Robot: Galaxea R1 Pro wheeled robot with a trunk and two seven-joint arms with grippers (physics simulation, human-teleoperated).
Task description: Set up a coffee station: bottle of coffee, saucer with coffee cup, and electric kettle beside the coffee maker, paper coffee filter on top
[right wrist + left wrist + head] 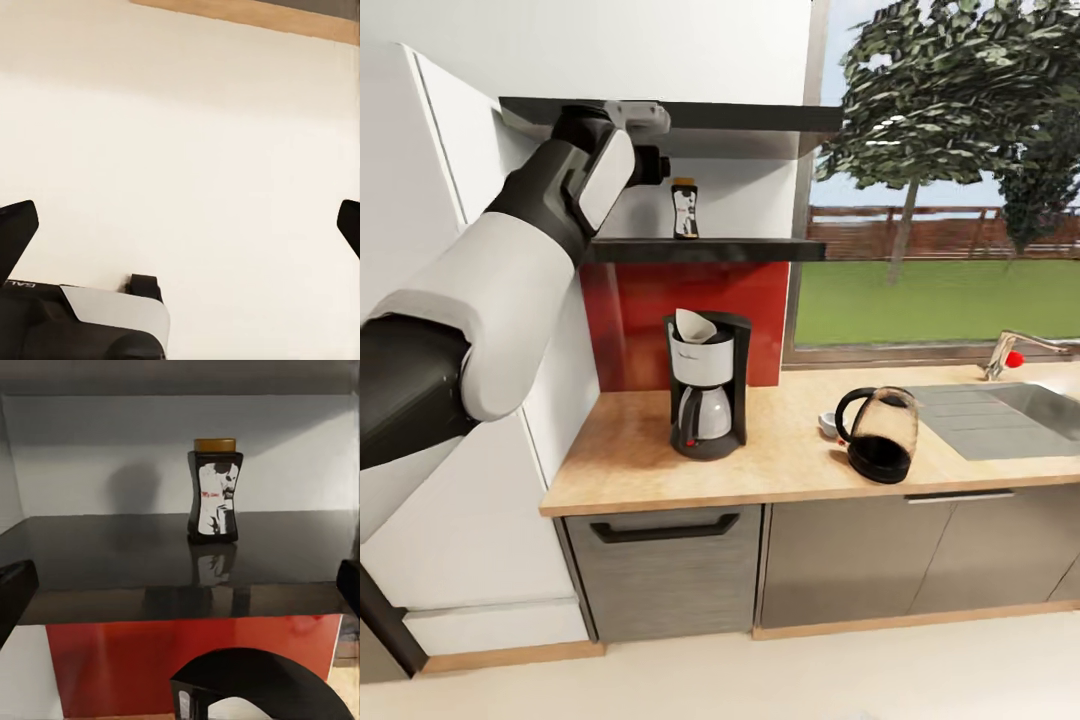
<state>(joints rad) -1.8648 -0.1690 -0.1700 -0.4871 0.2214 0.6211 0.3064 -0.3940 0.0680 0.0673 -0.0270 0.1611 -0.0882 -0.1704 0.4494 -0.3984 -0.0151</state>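
Bottle of coffee (215, 492): upright on the kitchen shelf (112, 559), straight ahead of the left gripper (180, 585), apart from it. Left gripper: raised to shelf level, fingers spread wide, empty. Right gripper (180, 225): spread wide, empty, facing pale floor (187, 135). Coffee maker (706, 385): on kitchen countertop (780, 450), paper coffee filter (693, 326) in its top. Electric kettle (880, 433): on the countertop nearby.

We see the glossy black wall shelf (105, 547) bare around the dark squarish golden-lidded coffee jar (215, 493); another board (760, 117) caps the gap above.
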